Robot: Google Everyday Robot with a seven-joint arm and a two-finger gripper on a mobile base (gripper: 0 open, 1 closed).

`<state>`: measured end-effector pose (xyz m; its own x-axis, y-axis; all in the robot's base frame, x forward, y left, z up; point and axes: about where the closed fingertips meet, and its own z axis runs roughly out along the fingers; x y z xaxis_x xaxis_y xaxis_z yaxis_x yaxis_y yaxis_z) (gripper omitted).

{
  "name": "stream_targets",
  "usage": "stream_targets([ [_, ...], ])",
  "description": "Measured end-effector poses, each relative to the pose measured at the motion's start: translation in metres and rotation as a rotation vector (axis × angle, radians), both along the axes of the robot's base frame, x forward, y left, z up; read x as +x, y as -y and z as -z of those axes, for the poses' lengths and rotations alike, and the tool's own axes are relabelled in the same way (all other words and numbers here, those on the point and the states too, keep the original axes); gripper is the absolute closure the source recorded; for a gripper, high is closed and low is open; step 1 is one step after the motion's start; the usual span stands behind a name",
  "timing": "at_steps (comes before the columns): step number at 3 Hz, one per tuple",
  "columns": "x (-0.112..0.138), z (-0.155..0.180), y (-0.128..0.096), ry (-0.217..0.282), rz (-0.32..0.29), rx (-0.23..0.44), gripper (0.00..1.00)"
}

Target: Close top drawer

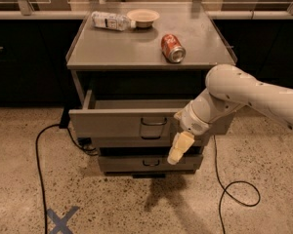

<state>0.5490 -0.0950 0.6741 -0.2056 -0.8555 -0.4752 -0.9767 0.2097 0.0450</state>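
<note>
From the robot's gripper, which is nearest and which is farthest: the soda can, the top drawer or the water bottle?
The gripper hangs low on the right.
1. Top drawer, right beside it, pulled open.
2. Soda can, lying up on top, near the front.
3. Water bottle, at the back left.

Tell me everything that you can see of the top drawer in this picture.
The top drawer is grey, metal by its look, wide and shallow, with a flat front and a small dark wire handle at the centre. It stands pulled out of the cabinet, level; its contents do not show. The gripper hangs before the right end of its front, pointing down; contact cannot be told.
</note>
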Motion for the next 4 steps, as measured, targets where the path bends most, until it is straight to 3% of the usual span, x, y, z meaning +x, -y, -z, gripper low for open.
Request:
stream_targets([
  [1,0.006,0.005,0.001,-0.013,0.008,-0.008,0.0],
  [2,0.028,0.014,0.008,-0.007,0.04,-0.014,0.0],
  [3,0.067,0.017,0.025,0.025,0.104,-0.02,0.0],
  [4,0.066,0.018,0.024,0.023,0.101,-0.02,0.0],
])
